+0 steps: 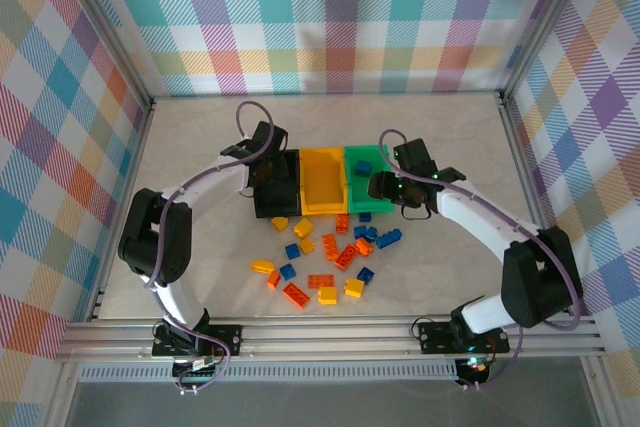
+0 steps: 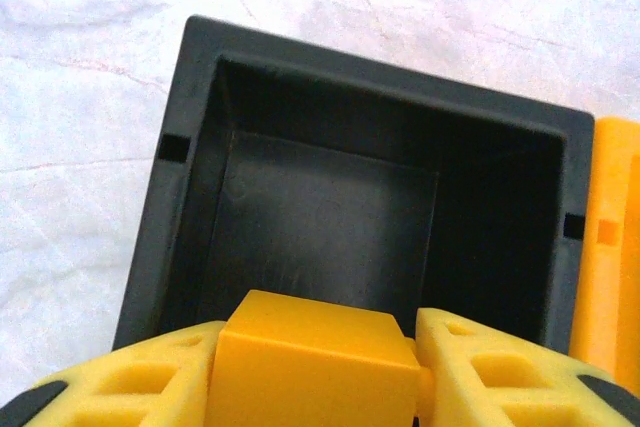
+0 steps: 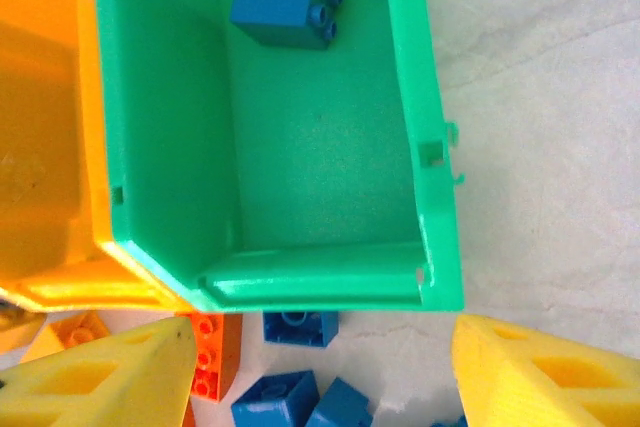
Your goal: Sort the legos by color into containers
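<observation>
Left gripper clamps a yellow brick, black bin just beyond its fingertips, apparently for release. Right gripper: fingers apart, nothing between them.

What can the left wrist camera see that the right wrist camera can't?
Left wrist, not right: the black bin, looking bare inside, and the left gripper shut on a yellow brick. Right wrist, not left: the green bin with one blue brick in it, loose blue bricks, an orange brick, and the open right gripper. Both: the yellow-orange bin and the pale table.
</observation>
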Robot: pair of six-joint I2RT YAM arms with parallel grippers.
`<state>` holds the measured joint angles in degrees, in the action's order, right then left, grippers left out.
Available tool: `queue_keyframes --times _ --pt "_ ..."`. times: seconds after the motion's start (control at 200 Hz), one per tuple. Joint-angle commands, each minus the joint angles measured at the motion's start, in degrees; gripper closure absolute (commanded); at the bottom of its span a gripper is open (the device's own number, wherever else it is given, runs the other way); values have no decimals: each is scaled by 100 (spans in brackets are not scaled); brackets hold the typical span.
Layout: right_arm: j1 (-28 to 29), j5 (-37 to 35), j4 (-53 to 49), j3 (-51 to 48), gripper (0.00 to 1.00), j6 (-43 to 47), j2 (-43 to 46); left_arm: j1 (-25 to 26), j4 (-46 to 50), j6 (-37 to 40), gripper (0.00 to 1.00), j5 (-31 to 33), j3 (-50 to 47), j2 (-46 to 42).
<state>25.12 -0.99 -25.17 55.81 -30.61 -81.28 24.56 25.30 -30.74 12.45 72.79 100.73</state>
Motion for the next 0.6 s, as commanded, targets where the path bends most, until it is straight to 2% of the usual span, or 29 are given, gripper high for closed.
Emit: queue_keyframes --times 0.0,0.125,0.195,0.295,0.335,0.43,0.48,0.595 --pt "-8 511 -312 -159 32 180 229 -91 80 -5 44 -125 188 100" --pt "216 1126 -579 -335 34 484 330 -84 62 -89 30 -344 230 -82" --pt "550 1189 -735 -414 34 634 292 -66 -56 -193 24 -536 118 -371" --pt "1060 1016 -783 -534 36 759 156 -9 -219 -347 17 -868 -138 -867" --pt "1168 952 -773 -554 39 800 54 25 -228 -386 11 -990 -243 -1073" --pt "1326 757 -894 -416 50 945 -208 194 -176 -414 4 -1165 -506 -1567" --pt "1424 623 -974 -342 51 1039 -323 314 -106 -396 1 -1166 -662 -1843" --pt "1586 455 -1210 -212 52 1166 -651 507 58 -385 0 -1171 -1061 -2434"
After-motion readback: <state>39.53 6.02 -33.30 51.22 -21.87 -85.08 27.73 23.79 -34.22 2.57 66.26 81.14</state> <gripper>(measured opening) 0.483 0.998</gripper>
